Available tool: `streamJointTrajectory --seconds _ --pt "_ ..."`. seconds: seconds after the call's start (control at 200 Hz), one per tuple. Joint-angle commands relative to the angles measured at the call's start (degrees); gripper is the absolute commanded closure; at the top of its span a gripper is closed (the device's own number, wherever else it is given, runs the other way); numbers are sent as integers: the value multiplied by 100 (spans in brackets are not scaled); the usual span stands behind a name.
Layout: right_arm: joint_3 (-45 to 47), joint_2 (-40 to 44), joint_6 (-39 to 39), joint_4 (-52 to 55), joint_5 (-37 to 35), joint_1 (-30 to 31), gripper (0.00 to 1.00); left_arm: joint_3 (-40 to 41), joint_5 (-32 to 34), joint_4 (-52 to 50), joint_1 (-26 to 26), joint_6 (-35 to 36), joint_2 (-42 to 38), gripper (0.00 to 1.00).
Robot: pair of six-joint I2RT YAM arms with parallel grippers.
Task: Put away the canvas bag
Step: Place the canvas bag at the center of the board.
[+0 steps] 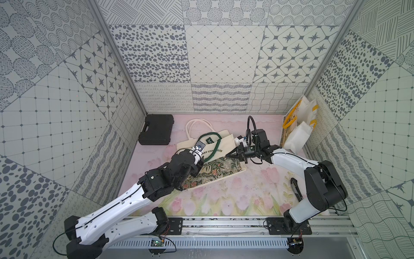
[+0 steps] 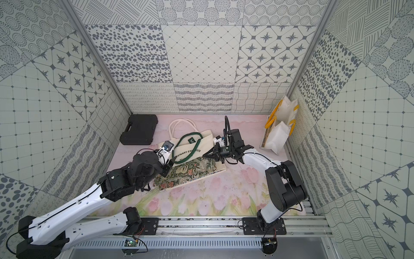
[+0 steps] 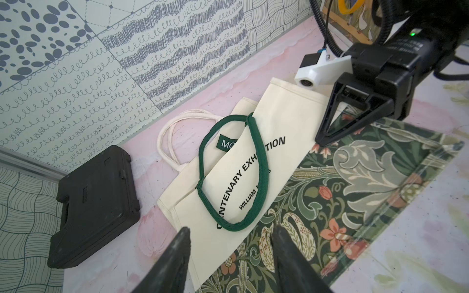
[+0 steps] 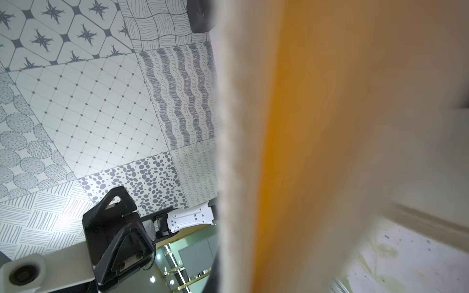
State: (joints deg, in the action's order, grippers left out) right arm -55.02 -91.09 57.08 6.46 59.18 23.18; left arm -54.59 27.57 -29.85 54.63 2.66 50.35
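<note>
Nearest us, at the bottom edge of the left wrist view, the left tool [image 3: 231,256] hangs with fingers apart and nothing between them, over the canvas bag [image 3: 286,119]. The bag lies flat at mid-frame, cream with black lettering, its green handle [image 3: 200,165] looped on top and floral print at lower right. The right tool [image 3: 323,138], fingers together, has its tip where cream meets floral. A black case [image 3: 94,203] sits lower left on the pink worktop [image 3: 121,266].
</note>
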Motion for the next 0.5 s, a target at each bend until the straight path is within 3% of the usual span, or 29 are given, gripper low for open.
streamJointTrajectory --seconds 0.0,0.155,0.295,0.495 --pt "-202 -54 -756 645 -248 -231 100 124 14 -222 -33 -229 79 47" --pt "-530 -404 -1514 1367 -481 -459 100 462 -388 -326 -225 -771 281 36" --pt "-641 -445 -1932 1658 -651 -743 100 784 -1802 -215 -1080 -1381 245 36" --pt "-1441 -748 -3572 3263 -979 -903 91 1019 -3504 101 -2185 -1649 709 37"
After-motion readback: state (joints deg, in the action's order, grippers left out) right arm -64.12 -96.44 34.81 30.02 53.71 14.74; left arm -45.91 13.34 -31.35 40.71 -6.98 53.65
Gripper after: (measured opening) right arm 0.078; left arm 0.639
